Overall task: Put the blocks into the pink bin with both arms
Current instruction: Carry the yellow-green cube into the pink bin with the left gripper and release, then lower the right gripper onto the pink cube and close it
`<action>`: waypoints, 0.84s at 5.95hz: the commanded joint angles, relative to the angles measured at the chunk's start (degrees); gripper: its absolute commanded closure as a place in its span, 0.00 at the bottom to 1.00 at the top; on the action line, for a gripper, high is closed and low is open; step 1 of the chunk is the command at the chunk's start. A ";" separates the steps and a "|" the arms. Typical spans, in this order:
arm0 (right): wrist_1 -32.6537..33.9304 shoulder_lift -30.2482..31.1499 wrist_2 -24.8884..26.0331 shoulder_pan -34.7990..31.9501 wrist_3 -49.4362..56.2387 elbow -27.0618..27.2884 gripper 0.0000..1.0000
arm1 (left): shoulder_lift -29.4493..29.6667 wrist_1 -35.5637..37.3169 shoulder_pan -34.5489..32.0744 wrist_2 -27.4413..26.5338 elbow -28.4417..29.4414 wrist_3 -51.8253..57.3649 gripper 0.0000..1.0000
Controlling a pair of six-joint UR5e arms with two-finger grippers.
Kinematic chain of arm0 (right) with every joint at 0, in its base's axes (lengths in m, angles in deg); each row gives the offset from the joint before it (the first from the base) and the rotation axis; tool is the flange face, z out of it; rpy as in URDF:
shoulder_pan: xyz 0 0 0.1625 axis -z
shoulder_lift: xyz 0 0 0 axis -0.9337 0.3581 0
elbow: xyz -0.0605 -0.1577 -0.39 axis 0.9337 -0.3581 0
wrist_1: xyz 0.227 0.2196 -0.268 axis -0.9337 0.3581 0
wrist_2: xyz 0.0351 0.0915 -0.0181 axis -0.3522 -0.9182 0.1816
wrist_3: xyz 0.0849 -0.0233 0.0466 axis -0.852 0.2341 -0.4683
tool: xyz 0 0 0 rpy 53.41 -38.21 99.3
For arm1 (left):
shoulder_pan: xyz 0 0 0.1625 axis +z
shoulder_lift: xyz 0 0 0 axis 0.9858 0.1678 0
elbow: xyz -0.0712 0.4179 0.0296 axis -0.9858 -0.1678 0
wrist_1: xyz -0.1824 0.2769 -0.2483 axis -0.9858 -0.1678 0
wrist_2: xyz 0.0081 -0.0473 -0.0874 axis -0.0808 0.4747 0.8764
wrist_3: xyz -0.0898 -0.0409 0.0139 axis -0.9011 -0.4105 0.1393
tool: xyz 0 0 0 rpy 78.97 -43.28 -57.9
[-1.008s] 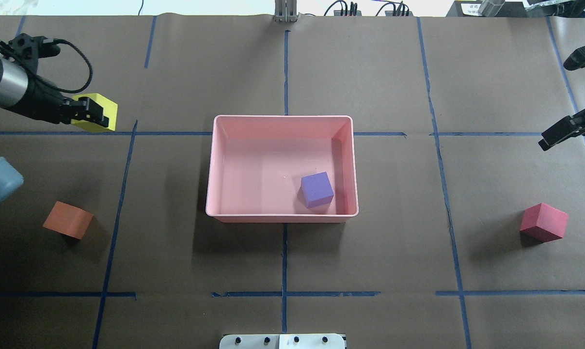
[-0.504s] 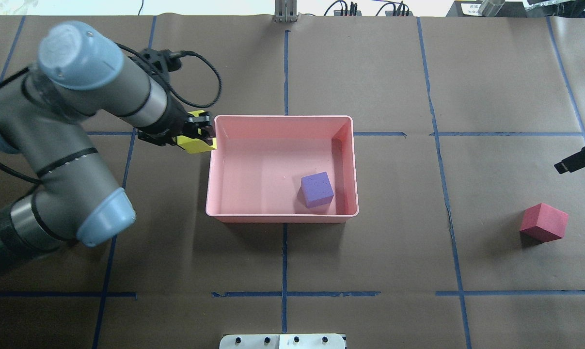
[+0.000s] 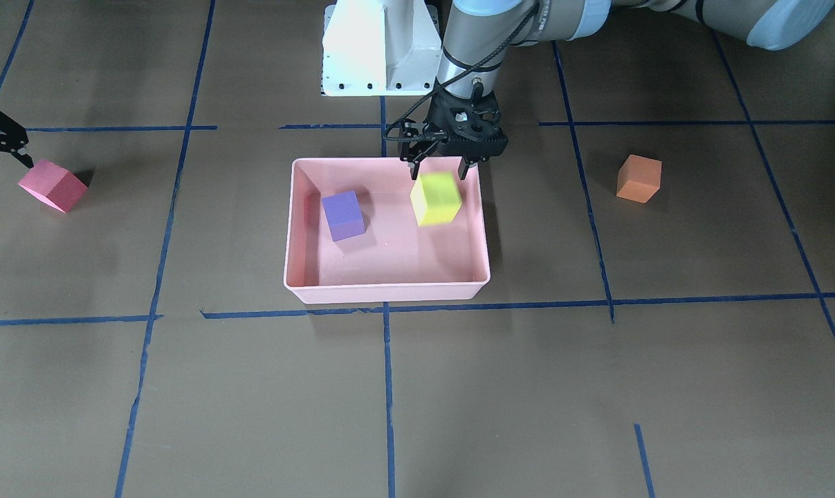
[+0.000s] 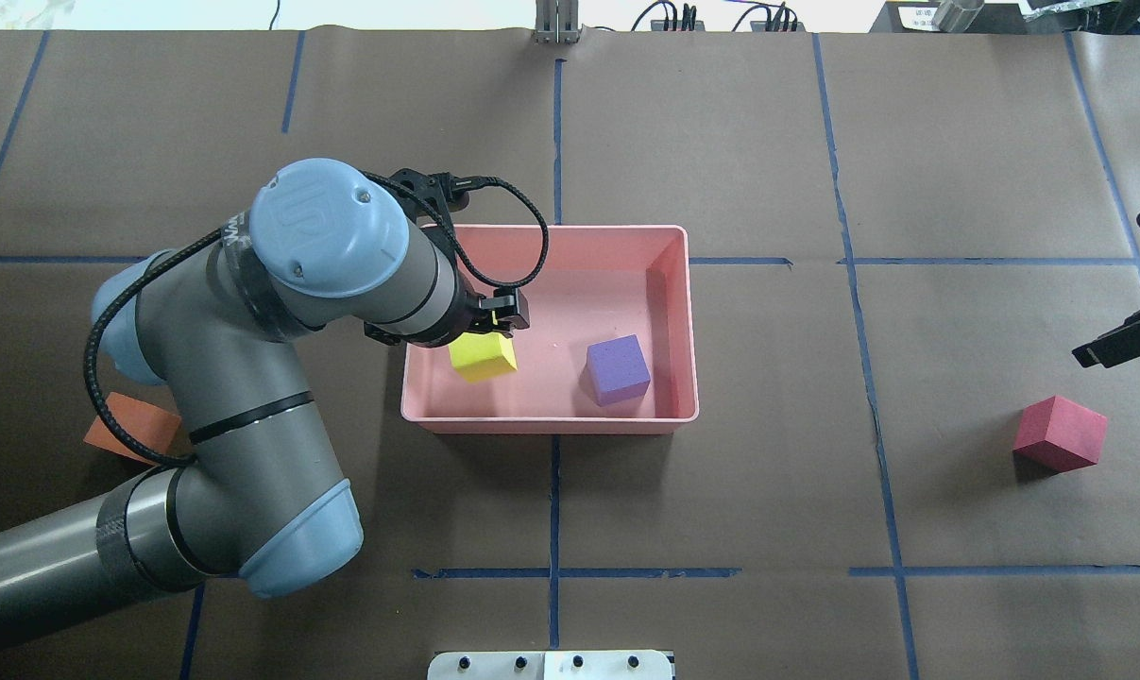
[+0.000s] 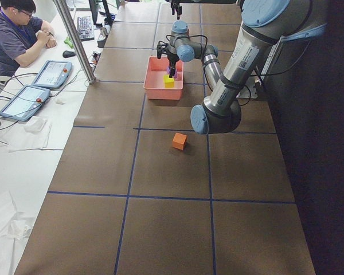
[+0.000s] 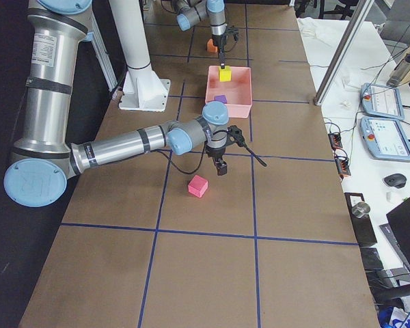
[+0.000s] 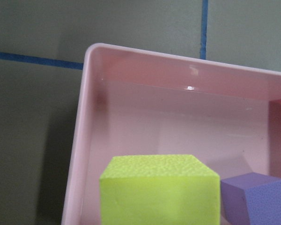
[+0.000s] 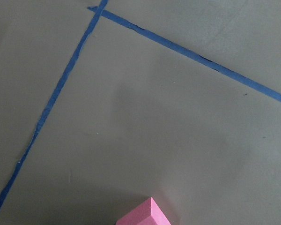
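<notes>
The pink bin (image 4: 551,420) sits mid-table with the purple block (image 4: 617,369) on its floor. My left gripper (image 3: 439,173) hangs over the bin's left part, jaws apart. The yellow-green block (image 3: 436,199) is just under its fingertips, loose and above the bin floor; it also shows in the left wrist view (image 7: 159,192). The orange block (image 3: 639,178) lies on the table on my left, partly hidden by my arm from overhead. The red-pink block (image 4: 1059,433) lies far right. My right gripper (image 3: 5,138) is open, just above and beside it.
The white pedestal (image 3: 379,48) stands behind the bin at the robot's base. An operator (image 5: 17,28) sits at a side bench with tablets. A metal pole (image 5: 74,40) stands at the table's far edge. Blue tape lines cross the brown table cover.
My left arm swung the yellow-green block from the far left over the bin rim to above the bin floor and opened. My right gripper moved nearer the red-pink block.
</notes>
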 commanded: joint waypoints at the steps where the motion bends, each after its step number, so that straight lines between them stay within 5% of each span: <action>1: -0.17 0.34 -1.26 2.15 0.32 0.57 0.00 | -0.25 0.07 0.80 -1.69 0.00 -0.06 0.00; 3: -0.61 4.02 0.75 3.29 17.54 -0.13 0.00 | -0.34 -0.02 0.89 -1.69 0.08 0.12 0.00; 5: -0.87 6.41 5.40 7.84 22.04 -1.53 0.00 | -0.34 -0.02 0.89 -1.78 0.09 0.12 0.00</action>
